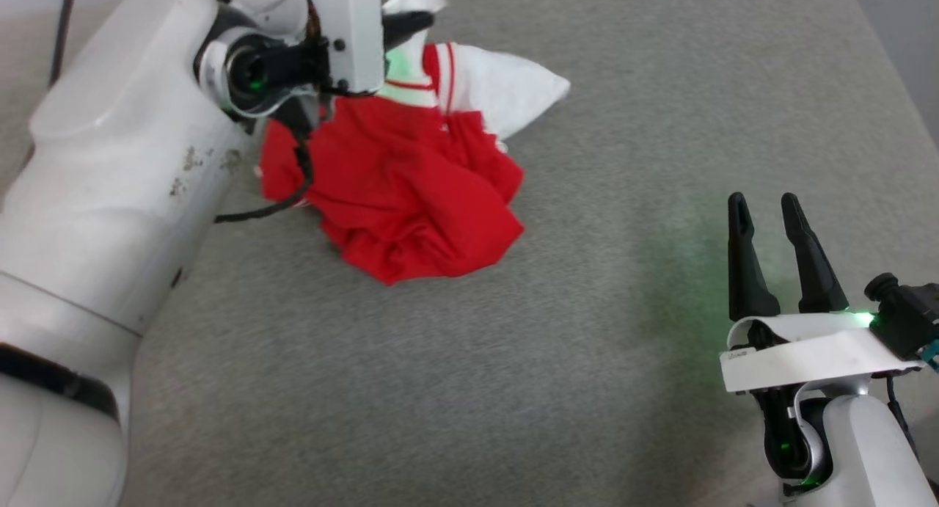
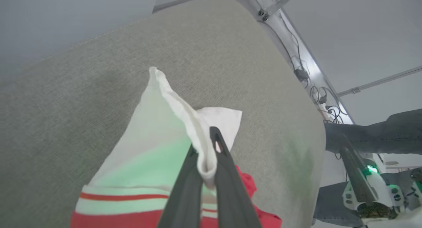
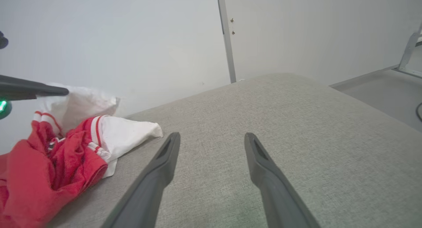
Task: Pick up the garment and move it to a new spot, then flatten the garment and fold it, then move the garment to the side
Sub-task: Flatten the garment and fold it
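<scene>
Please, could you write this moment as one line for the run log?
step: pick up garment | left hand: shut on its white sleeve | right hand: open, apart from garment | garment: crumpled, on grey surface

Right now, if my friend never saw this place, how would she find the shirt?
Look at the big grey padded surface in front of the robot. Toward its far left side lies a crumpled shirt, with one white sleeve pinched between the left fingers. It is the only bright red thing there, with red-and-white striped trim; all else is grey, white or black.
</scene>
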